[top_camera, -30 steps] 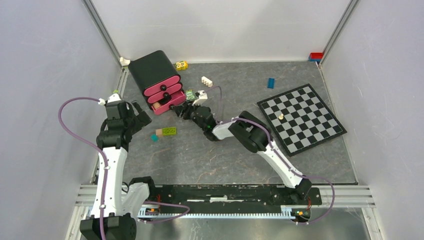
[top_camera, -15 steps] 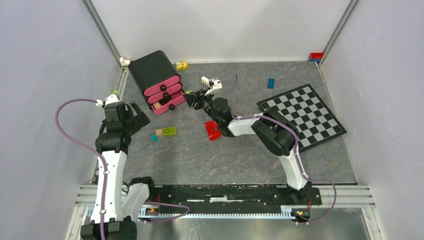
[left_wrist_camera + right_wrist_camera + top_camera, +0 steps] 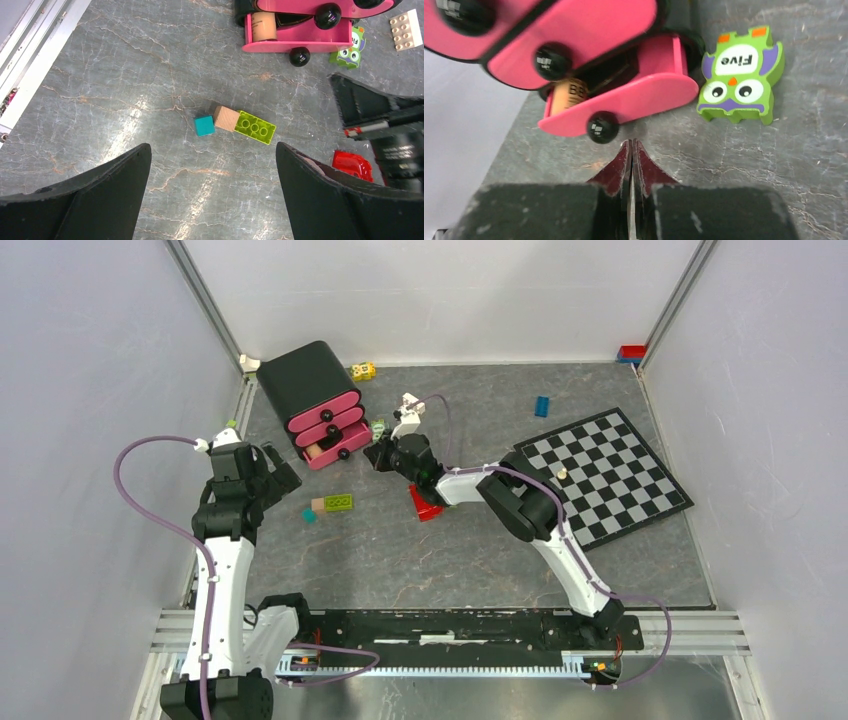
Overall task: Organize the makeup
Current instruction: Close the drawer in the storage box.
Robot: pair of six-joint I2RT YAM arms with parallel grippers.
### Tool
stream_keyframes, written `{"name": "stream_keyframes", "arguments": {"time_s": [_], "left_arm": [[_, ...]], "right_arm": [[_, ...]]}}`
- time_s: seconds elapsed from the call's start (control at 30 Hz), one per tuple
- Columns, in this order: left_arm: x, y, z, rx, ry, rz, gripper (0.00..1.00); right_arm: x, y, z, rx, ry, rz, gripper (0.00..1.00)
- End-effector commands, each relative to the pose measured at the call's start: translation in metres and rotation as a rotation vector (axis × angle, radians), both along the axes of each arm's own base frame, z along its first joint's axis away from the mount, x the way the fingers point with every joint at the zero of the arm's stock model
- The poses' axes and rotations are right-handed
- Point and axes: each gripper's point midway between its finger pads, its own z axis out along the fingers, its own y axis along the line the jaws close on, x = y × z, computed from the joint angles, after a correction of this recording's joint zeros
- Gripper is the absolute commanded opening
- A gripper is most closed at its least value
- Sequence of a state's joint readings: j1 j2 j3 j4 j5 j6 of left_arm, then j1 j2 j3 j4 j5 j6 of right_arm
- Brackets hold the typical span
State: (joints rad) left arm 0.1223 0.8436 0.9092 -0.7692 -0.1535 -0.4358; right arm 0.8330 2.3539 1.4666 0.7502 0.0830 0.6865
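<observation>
A black organizer (image 3: 305,380) with three pink drawers stands at the back left. Its bottom drawer (image 3: 624,100) is pulled out, and a small beige bottle (image 3: 568,94) lies inside, also seen in the left wrist view (image 3: 263,26). A black item lies beside it. My right gripper (image 3: 631,146) is shut with nothing between its red pads. Its tips sit low over the table just in front of that drawer's black knob (image 3: 602,127). My left gripper (image 3: 212,170) is open and empty, hovering left of the drawers over bare table.
A green owl piece marked "Five" (image 3: 739,75) lies right of the open drawer. A lime brick (image 3: 255,127), a wooden block (image 3: 226,118) and a teal cube (image 3: 204,125) lie together. A red piece (image 3: 424,502) sits under the right forearm. A chessboard (image 3: 603,476) is at the right.
The right gripper's jaws have closed from partly open to shut. Its wrist swung away from the drawer and came back in front of the knob, uncovering the red piece. The left arm barely moved.
</observation>
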Motion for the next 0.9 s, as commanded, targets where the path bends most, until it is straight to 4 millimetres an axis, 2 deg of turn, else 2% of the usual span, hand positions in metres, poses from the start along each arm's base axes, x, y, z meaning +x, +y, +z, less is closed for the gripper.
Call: {"name": "stream_keyframes", "arguments": {"time_s": [0.0, 0.2, 0.4, 0.63, 0.87], "left_arm": [[0.006, -0.001, 0.007, 0.003, -0.033, -0.022, 1.00], [0.009, -0.004, 0.004, -0.006, -0.024, -0.034, 1.00], [0.009, -0.005, 0.005, -0.009, -0.032, -0.042, 1.00], [0.009, -0.007, 0.005, -0.010, -0.033, -0.047, 1.00], [0.010, -0.007, 0.006, -0.011, -0.036, -0.050, 1.00]], "right_arm": [[0.013, 0.014, -0.009, 0.009, 0.033, -0.008, 0.04], [0.030, 0.038, -0.023, 0.046, 0.065, -0.013, 0.03], [0.048, 0.054, -0.014, 0.123, 0.030, -0.036, 0.03], [0.064, 0.062, -0.004, 0.184, -0.001, -0.076, 0.03], [0.067, 0.060, 0.001, 0.212, -0.027, -0.090, 0.03]]}}
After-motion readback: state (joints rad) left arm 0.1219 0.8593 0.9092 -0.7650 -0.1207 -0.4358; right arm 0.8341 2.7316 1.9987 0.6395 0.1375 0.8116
